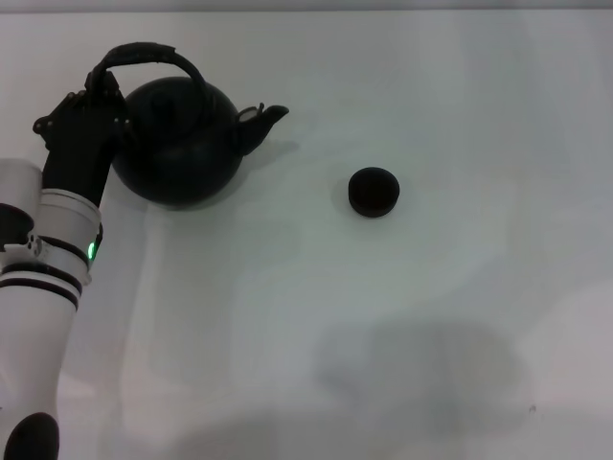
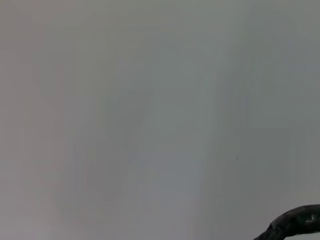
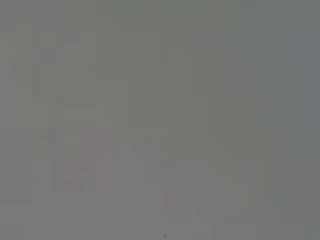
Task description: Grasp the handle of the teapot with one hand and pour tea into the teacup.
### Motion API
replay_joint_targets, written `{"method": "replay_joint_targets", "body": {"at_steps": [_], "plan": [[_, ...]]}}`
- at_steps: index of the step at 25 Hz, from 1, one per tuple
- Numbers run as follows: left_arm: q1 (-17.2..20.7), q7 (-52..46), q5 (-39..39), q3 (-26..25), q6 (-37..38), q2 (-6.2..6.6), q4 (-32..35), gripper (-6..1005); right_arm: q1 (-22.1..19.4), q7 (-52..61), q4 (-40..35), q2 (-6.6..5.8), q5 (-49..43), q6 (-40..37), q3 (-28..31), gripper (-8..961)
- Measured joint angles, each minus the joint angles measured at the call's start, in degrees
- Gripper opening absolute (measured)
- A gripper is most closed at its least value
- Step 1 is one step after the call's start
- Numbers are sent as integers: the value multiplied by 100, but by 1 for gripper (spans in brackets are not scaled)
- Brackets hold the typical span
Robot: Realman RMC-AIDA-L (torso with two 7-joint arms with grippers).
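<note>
Left end effector [image 1: 101, 96] at the handle [image 1: 144, 53], grip indiscernible; teapot [image 1: 177, 144] spout faces teacup [image 1: 373, 192], well apart.

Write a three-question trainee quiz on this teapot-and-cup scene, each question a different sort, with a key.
1. True or false: the teacup stands apart from the teapot, on its spout side.
2. Which arm's pincer is at the handle? A) left B) right C) both
3. Fill in: the teapot rests on the ____.

Key:
1. True.
2. A: the left pincer is at the handle's end; the right arm is out of view.
3. table.
</note>
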Motion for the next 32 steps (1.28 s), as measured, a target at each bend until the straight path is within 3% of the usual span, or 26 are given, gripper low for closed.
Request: {"method": "replay_joint_targets", "body": {"at_steps": [8, 14, 23, 32], "plan": [[8, -6, 85, 15, -37, -1, 60, 97, 0, 22, 0, 18, 0, -9, 0, 829], [-2, -7, 101, 22, -48, -1, 72, 198, 0, 34, 0, 25, 0, -22, 8, 829], [78, -295, 106, 191, 269, -1, 67, 464, 0, 37, 0, 20, 66, -36, 9, 829], [685, -986, 110, 463, 925, 7, 77, 702, 0, 7, -45, -5, 70, -37, 8, 828]]}}
